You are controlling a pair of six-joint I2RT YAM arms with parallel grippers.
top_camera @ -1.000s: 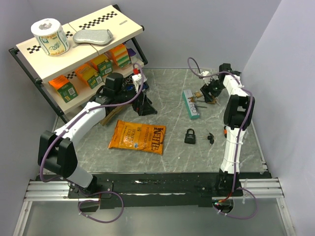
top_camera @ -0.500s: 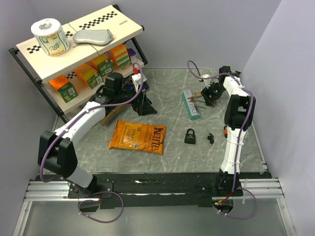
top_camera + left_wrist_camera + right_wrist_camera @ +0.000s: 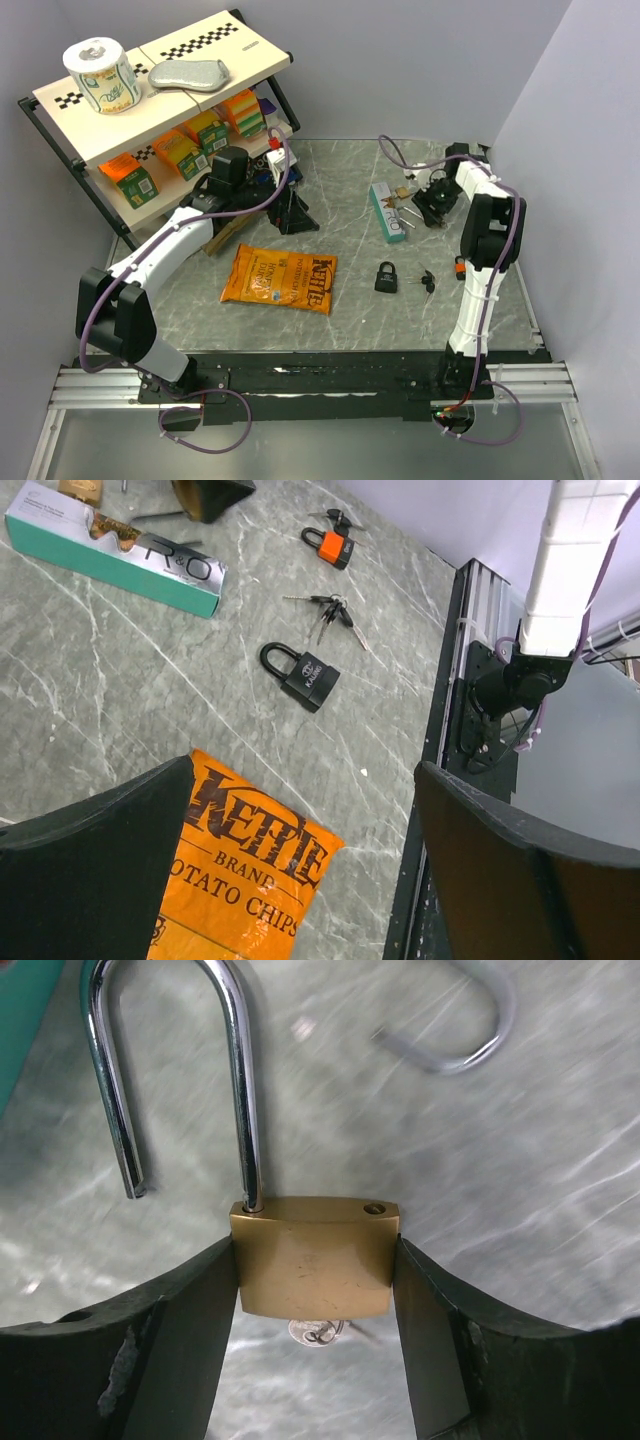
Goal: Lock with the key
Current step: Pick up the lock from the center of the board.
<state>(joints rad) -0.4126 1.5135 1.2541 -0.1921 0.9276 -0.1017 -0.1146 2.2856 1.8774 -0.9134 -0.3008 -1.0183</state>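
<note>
Closely, the right fingers (image 3: 180, 1360) pinch the brass padlock (image 3: 314, 1265) by its sides near the teal box (image 3: 388, 212); only this wrist view shows its shackle (image 3: 240, 1080) open and a key (image 3: 315, 1332) beneath. The left fingers (image 3: 90, 880) gape, empty.

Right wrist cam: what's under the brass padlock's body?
A silvery key head pokes out below the brass padlock, which the right gripper clamps by its sides. The body covers the key's blade and the keyway; the grey table lies behind.
</note>
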